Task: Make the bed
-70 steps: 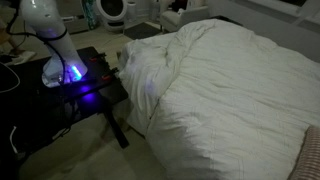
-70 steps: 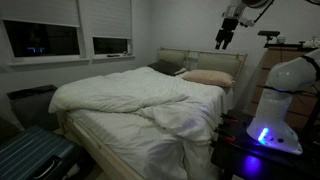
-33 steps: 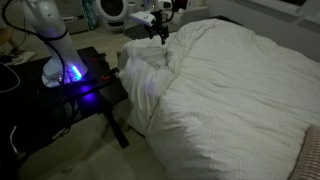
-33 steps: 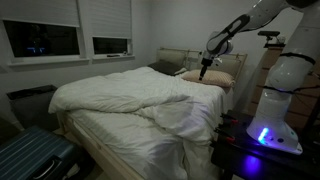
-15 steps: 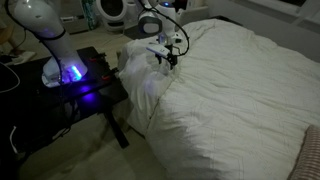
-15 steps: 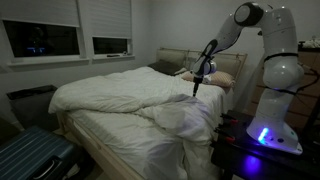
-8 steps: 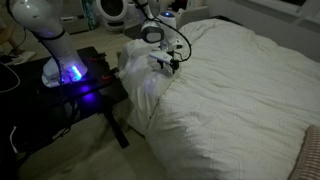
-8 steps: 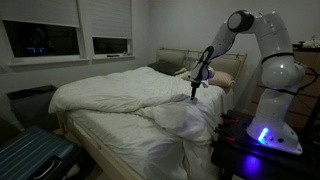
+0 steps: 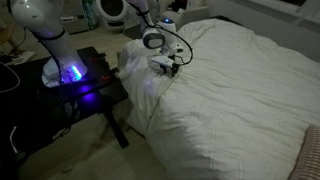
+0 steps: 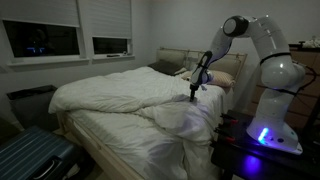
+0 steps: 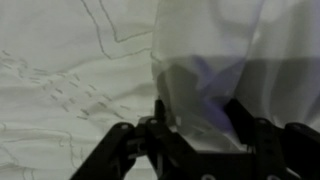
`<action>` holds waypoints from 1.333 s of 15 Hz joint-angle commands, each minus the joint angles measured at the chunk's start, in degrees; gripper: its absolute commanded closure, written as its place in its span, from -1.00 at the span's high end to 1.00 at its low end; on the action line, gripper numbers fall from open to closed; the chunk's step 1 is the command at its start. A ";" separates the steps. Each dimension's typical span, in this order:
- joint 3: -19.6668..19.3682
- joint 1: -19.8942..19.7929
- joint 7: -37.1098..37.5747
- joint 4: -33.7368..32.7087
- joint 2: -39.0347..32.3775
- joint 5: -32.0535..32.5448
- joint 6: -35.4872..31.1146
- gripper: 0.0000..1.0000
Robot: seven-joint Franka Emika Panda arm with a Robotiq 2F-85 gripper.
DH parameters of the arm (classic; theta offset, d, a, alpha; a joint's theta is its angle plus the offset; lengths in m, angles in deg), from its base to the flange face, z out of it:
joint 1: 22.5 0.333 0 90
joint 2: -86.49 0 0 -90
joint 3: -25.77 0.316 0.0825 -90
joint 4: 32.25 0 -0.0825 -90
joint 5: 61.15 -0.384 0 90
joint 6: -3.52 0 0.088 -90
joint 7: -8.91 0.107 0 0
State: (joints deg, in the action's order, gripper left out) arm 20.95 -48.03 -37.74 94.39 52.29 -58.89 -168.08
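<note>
Bedmaking stands at the grasping step. The bed (image 9: 250,100) fills most of both exterior views, and its white duvet (image 10: 120,95) is wrinkled and bunched into a heap along the side nearest the robot, away from the pillow (image 10: 226,78). The arm (image 10: 245,28) reaches down onto that heap. In the wrist view the fingers (image 11: 118,145) stand on either side of a raised fold (image 11: 205,70) of the duvet; whether they pinch it cannot be told. Judgement: the next move calls for a firm hold on the fold, then a lift and a steady pull to spread the bunched part flat, with care not to lose the cloth.
</note>
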 commanded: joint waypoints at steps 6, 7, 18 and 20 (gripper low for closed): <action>-0.22 -0.47 6.99 0.12 3.55 1.91 2.81 -0.99; -0.38 -0.76 7.88 0.64 4.62 1.79 3.55 -1.00; -5.12 1.77 15.06 10.57 33.11 -0.91 24.11 -0.98; -5.46 4.16 16.38 12.55 38.93 -0.91 27.52 -0.98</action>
State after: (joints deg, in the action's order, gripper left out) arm 17.51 -46.65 -23.32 102.18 80.19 -60.15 -145.56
